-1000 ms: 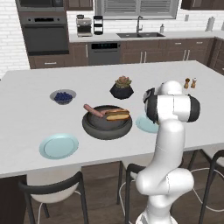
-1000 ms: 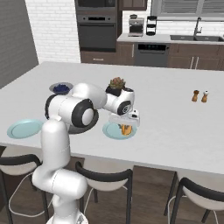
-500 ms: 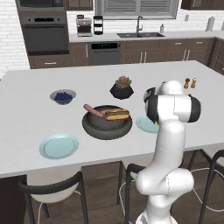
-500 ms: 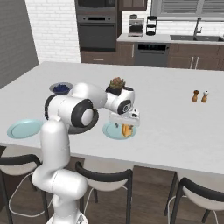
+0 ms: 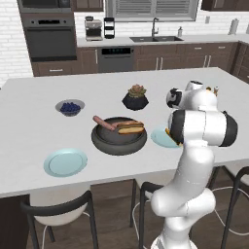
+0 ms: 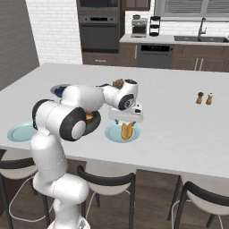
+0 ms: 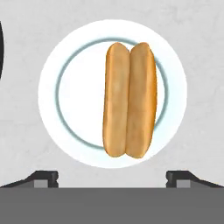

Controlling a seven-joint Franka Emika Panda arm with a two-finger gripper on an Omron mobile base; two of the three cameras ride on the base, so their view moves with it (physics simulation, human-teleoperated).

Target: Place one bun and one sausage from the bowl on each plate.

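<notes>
A golden-tan bun [image 7: 129, 100] lies flat on the pale blue plate [image 7: 65, 87] directly under my gripper [image 7: 112, 177]. The gripper is open, its fingertips [image 7: 43, 177] spread wide above the plate with nothing between them. From the right base view the gripper [image 6: 126, 120] hovers just over that bun [image 6: 126, 130] and plate [image 6: 112, 133]. The dark bowl [image 5: 119, 141] to the left holds another bun [image 5: 130, 128] and a reddish sausage [image 5: 104, 122] that leans on its rim. A second plate [image 5: 65, 162] lies bare at the counter's front left.
A small bowl of blue berries [image 5: 70, 107] and a dark plant pot [image 5: 136, 97] stand behind the bowl. Salt and pepper shakers [image 6: 204, 98] stand far right. Stools [image 5: 58, 209] line the counter's near edge.
The gripper has opened and let go of the bun, which now rests on the plate. The hand has lifted slightly above it.
</notes>
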